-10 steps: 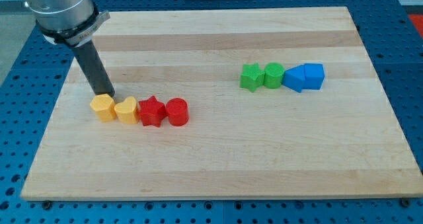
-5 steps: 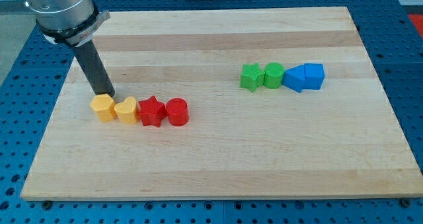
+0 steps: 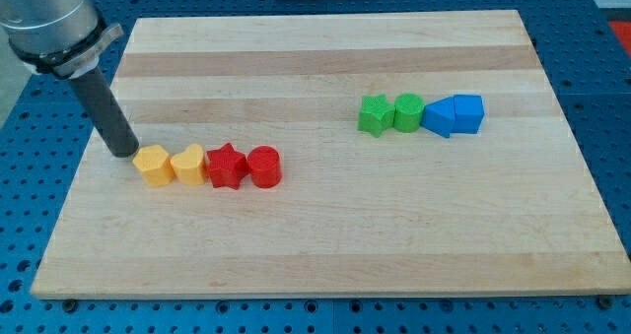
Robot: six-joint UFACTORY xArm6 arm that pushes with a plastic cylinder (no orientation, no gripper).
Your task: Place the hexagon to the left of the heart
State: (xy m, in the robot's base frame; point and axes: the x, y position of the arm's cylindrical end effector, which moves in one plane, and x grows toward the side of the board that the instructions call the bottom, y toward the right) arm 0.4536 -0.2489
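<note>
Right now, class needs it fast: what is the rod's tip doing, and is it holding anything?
My tip: no gripper, holds nothing; it sits just left of the yellow hexagon, which lies left of the yellow heart.

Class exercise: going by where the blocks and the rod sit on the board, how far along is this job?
Looks done: the yellow hexagon sits at the view's left of the yellow heart, touching it. In hand: my tip is just left of the hexagon, slightly above. Left: apparently nothing; the red star sits on the heart's other side.
</note>
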